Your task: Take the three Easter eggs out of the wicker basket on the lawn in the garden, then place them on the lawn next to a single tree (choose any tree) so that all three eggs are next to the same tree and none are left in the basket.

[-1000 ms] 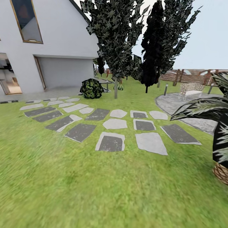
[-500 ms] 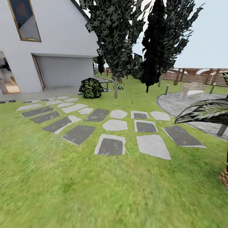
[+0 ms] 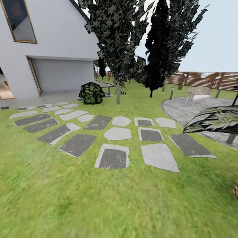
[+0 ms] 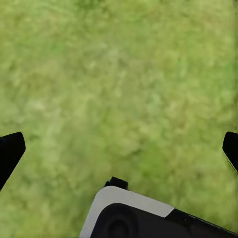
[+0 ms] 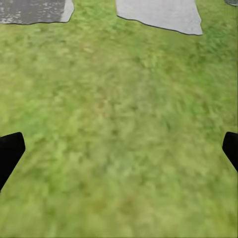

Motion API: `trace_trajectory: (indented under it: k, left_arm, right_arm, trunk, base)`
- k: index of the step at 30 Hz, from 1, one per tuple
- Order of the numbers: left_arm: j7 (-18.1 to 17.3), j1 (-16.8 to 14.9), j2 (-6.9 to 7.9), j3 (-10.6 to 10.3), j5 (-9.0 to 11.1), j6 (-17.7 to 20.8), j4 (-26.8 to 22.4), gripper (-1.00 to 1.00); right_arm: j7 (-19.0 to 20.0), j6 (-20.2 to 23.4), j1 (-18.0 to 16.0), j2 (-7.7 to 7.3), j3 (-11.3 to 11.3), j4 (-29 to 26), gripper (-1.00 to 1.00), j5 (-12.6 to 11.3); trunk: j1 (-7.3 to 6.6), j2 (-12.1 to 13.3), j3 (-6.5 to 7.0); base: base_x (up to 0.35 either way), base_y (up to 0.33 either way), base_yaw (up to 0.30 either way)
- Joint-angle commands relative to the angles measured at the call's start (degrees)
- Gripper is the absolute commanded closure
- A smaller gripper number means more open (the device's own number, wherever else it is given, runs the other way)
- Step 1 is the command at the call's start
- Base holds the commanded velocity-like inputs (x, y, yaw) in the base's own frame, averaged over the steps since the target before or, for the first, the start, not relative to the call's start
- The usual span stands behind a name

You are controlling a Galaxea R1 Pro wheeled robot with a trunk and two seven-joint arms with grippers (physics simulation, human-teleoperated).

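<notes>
- While we cross the lawn (image 3: 109, 201), no eggs or basket are in sight; nothing looks done.
- Our left gripper (image 4: 119, 148) and right gripper (image 5: 119, 148) gape wide, empty.
- A pale-trunked tree (image 3: 118, 92) stands far ahead.

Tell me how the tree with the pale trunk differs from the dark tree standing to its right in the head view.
The tree has a straight, pale grey-brown trunk, while the dark tree has a thin black one. The tree's crown is mottled green-grey with jagged leaves; the dark tree's is almost solid black and narrower. The tree stands nearer the round bush; the dark tree stands nearer the paved circle. Both rise from the lawn.
</notes>
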Motion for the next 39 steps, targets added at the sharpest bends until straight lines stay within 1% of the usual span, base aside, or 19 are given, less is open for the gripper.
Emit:
trace_trajectory:
  k: [1,16,21,24,28,30,34,39]
  left_arm:
    - [0.0,0.0,0.00,0.0,0.2,0.0,-0.1,-1.00]
    - [0.3,0.0,-0.22,0.0,0.1,0.0,-0.1,-1.00]
    - [0.4,0.0,-0.20,0.0,0.0,0.0,-0.1,-1.00]
    - [0.4,0.0,-0.18,0.0,0.0,0.0,-0.1,-1.00]
    - [0.4,0.0,-0.24,0.0,0.0,0.0,-0.1,-1.00]
    - [0.4,0.0,-0.31,-0.1,0.0,0.0,-0.1,-1.00]
    - [0.4,0.0,-0.27,-0.1,0.0,0.0,-0.1,-1.00]
    - [0.4,0.0,-0.27,-0.1,0.0,0.0,-0.1,-1.00]
  right_arm:
    - [-0.1,-0.2,0.0,0.00,0.0,0.0,-1.00,0.0]
    - [-0.4,-0.2,0.0,0.13,0.0,0.0,-1.00,0.0]
    - [-2.0,-0.3,0.0,0.69,0.1,-0.1,-1.00,0.0]
    - [-3.1,-1.7,0.0,0.94,0.1,-0.1,-1.00,0.0]
    - [-5.3,-3.4,0.0,1.03,0.1,-0.1,-1.00,0.0]
    - [-7.2,-4.0,0.0,1.01,0.2,-0.1,-1.00,0.2]
    - [-8.2,-4.6,0.0,0.86,0.3,-0.1,-1.00,0.2]
    - [-8.5,-4.8,0.0,0.86,0.3,0.0,-1.00,0.2]
  trunk:
    - [0.07,-0.1,-0.11]
    - [0.07,-0.1,-0.10]
    - [0.07,-0.1,-0.10]
    - [0.07,-0.1,-0.10]
    - [0.07,-0.1,-0.10]
    - [0.07,-0.1,-0.10]
    - [0.07,-0.1,-0.10]
    - [0.07,-0.1,-0.10]
  base:
    - [0.335,0.000,-0.006]
    - [0.335,0.000,-0.001]
    - [0.335,0.000,0.000]
    - [0.335,0.000,0.000]
    - [0.335,0.000,0.000]
    - [0.335,0.000,0.000]
    - [0.335,0.000,0.000]
    - [0.335,0.000,0.000]
